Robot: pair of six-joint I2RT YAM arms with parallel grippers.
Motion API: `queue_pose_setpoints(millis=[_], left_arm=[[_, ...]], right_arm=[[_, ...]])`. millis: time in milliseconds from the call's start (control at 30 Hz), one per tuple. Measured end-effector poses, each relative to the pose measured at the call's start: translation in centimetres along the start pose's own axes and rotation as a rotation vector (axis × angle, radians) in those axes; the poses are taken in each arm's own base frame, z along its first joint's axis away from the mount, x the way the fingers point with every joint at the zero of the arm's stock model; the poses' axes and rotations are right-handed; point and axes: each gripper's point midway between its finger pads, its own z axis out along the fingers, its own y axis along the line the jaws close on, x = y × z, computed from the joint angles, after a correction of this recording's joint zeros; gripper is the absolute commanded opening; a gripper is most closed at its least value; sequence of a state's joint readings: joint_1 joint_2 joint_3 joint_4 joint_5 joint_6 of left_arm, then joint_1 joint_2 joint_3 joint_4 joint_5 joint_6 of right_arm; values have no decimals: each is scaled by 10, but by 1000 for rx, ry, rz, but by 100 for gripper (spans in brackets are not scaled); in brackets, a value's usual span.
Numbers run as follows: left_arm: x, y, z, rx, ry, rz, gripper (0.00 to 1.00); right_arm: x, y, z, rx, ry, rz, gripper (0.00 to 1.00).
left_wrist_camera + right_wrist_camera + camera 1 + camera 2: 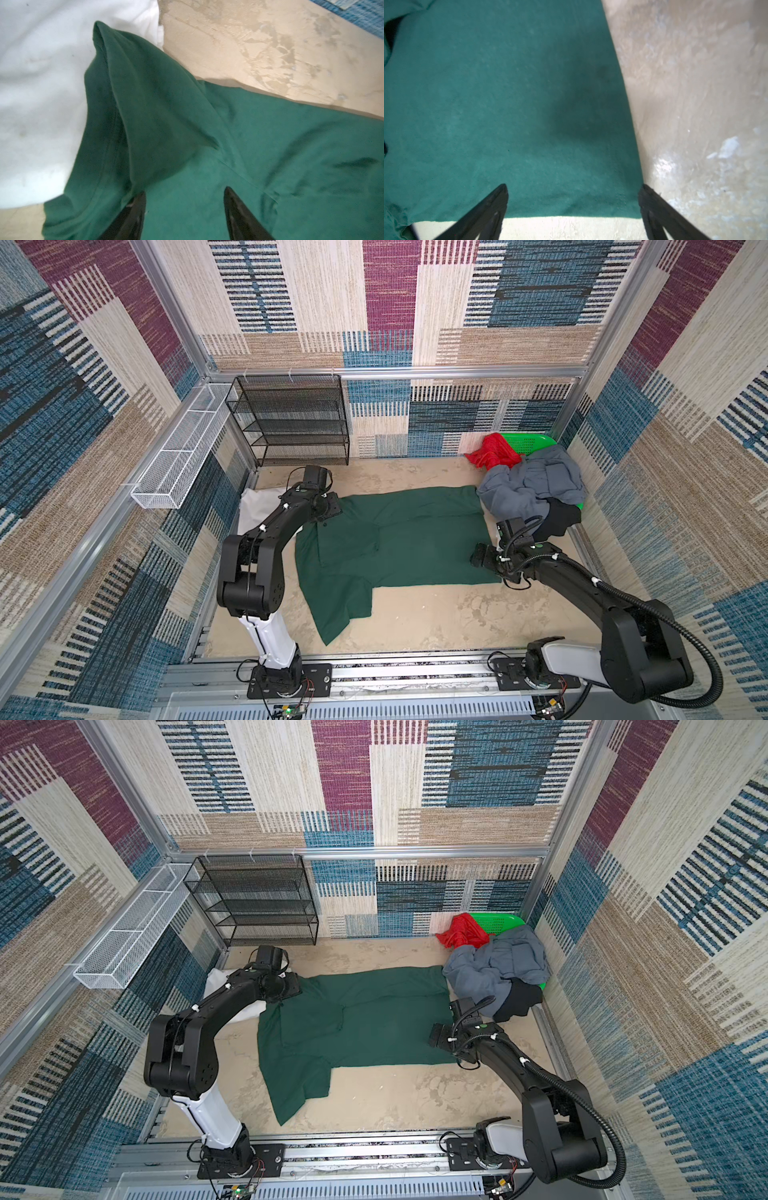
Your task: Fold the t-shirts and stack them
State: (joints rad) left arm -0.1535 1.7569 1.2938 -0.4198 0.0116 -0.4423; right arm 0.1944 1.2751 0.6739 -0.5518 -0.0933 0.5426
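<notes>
Well, in both top views the dark green t-shirt [407, 539] is lying flat just before the black mesh shelf [291, 423], its long axis running sideways, with the left gripper [332, 506] sitting at its shelf-side end. In the left wrist view, the jaws are standing apart over bunched green cloth (nothing pinched). In the right wrist view, the right gripper [574, 187] is gaping wide over the hem corner farthest from the shelf.

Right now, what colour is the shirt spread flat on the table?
The spread shirt is plain dark green, clearest in a top view.
</notes>
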Motion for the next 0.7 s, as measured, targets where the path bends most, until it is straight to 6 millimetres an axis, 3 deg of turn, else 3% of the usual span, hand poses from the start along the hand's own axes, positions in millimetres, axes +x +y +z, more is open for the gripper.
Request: queue_pose_setpoints(millis=[200, 333, 533, 700], left_arm=[[25, -28, -50, 155, -58, 12, 79], [38, -36, -87, 213, -118, 30, 81], [72, -12, -123, 211, -173, 20, 84], [115, 14, -123, 166, -109, 18, 84]], right_arm=[[11, -15, 10, 24, 50, 72, 99], [11, -20, 15, 26, 62, 99, 99], [7, -25, 19, 24, 26, 130, 99], [5, -30, 19, 31, 2, 155, 80]])
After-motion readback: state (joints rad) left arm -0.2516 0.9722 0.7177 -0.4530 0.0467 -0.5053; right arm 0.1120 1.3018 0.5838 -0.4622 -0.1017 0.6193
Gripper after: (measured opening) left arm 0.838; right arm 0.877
